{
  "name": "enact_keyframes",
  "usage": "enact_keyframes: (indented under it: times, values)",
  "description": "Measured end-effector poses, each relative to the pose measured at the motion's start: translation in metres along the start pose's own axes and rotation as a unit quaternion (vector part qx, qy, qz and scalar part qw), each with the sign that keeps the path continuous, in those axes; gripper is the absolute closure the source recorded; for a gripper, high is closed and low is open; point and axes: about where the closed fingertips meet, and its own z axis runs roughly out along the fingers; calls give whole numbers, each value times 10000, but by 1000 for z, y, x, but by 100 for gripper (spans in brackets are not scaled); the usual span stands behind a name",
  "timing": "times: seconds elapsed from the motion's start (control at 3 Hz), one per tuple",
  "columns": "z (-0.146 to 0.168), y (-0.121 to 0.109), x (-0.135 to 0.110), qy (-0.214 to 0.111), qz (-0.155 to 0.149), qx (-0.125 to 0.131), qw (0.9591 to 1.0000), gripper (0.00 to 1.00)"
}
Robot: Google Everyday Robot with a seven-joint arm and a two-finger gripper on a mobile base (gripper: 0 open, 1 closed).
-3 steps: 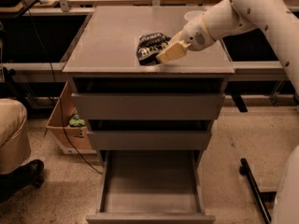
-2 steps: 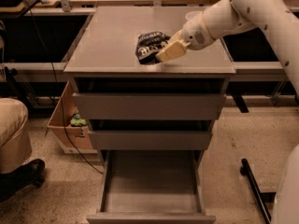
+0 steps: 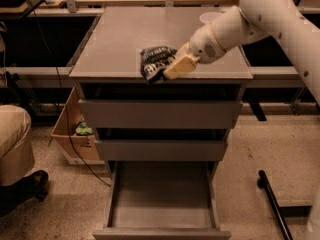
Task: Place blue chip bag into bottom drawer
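The blue chip bag, dark navy with white lettering, is at the front edge of the grey cabinet's top, slightly overhanging it. My gripper reaches in from the right on the white arm and is shut on the bag's right side, with a tan finger showing. The bottom drawer is pulled out wide open directly below, its grey tray bare. The two upper drawers are closed.
A white bowl sits at the back right of the cabinet top, partly behind my arm. A cardboard box stands on the floor to the left. A seated person's leg and shoe are at far left. A black pole lies at lower right.
My gripper and the blue chip bag have moved together toward the front edge of the cabinet top, slightly left. The drawers have not moved.
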Motion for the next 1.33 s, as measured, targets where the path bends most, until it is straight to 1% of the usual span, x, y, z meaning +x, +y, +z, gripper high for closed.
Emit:
enact_keyframes:
  times: [0.33, 0.67, 1.0, 1.33]
  values:
    - [-19, 46, 30, 205, -84, -72, 9997, 100]
    - [-22, 82, 69, 558, -323, -119, 9978, 100]
    - [-4, 100, 122, 882, -561, -265, 9942, 100]
    - [25, 113, 176, 1164, -598, -432, 9905, 100]
